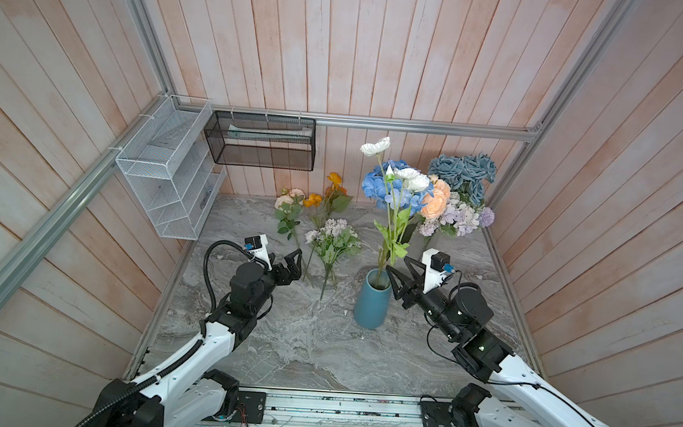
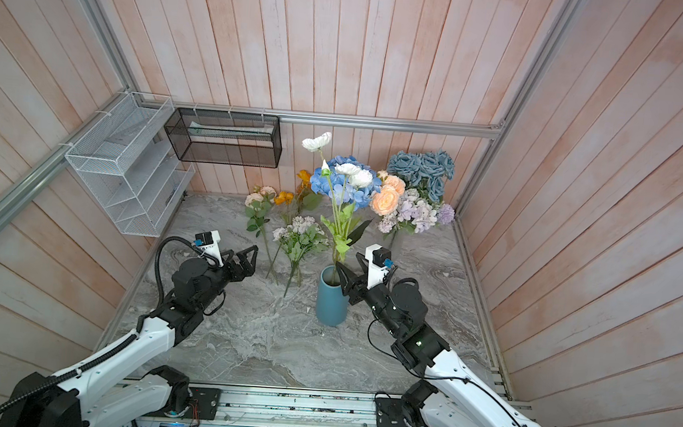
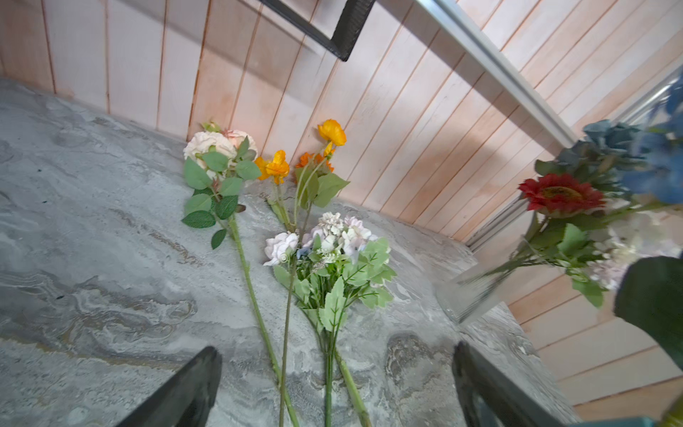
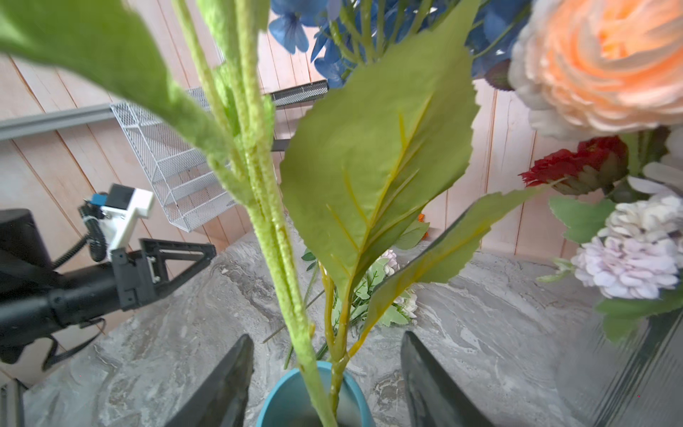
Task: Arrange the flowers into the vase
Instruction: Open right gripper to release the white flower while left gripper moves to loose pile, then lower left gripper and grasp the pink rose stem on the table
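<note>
The white-bloom spray (image 1: 394, 210) stands in the blue vase (image 1: 371, 304), its stems down through the mouth. My right gripper (image 1: 397, 267) sits at the vase rim, jaws apart, with the stems between them untouched. Withdraw straight back from the vase so no finger drags a leaf. My left gripper (image 1: 293, 261), jaws wide and empty, faces three loose sprays (image 1: 331, 239) lying left of the vase. Behind the vase, a glass vase (image 3: 476, 292) holds mixed blooms.

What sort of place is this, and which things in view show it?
Probably a robot test booth, not a home: a left arm and right arm mounted on a metal rail, an aluminium frame holding wood-look panels, and a marble-look tabletop with a blue vase.
</note>
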Action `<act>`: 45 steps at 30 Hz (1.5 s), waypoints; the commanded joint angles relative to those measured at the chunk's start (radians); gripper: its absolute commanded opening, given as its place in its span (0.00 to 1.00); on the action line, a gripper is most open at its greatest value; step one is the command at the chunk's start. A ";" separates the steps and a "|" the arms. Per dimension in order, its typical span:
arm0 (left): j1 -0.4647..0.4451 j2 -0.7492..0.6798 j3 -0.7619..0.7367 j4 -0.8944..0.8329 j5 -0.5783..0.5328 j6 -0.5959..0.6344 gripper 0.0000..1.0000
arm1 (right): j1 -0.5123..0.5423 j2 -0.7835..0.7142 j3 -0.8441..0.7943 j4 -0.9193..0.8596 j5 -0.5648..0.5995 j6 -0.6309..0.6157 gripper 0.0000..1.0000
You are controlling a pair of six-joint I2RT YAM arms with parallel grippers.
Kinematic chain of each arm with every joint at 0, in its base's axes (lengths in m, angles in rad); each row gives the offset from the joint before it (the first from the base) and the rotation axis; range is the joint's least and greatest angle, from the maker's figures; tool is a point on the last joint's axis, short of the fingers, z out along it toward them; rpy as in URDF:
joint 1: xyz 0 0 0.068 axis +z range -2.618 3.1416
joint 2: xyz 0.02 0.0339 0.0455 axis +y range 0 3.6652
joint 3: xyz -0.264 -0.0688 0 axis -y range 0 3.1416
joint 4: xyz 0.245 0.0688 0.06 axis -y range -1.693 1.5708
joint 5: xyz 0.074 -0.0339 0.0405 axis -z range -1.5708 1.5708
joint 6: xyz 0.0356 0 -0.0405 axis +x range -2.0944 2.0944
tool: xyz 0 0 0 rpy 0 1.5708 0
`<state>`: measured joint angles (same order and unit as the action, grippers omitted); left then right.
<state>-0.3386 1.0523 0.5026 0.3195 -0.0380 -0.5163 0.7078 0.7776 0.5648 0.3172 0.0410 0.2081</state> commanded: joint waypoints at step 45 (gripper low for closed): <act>0.009 1.089 0.870 -0.635 -0.216 0.209 0.28 | -0.245 -0.072 -0.144 0.117 0.171 -0.092 0.98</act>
<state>-0.3309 2.1025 1.3754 -0.2344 -0.2214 -0.3275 0.4698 0.7155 0.4267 0.4061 0.2249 0.1200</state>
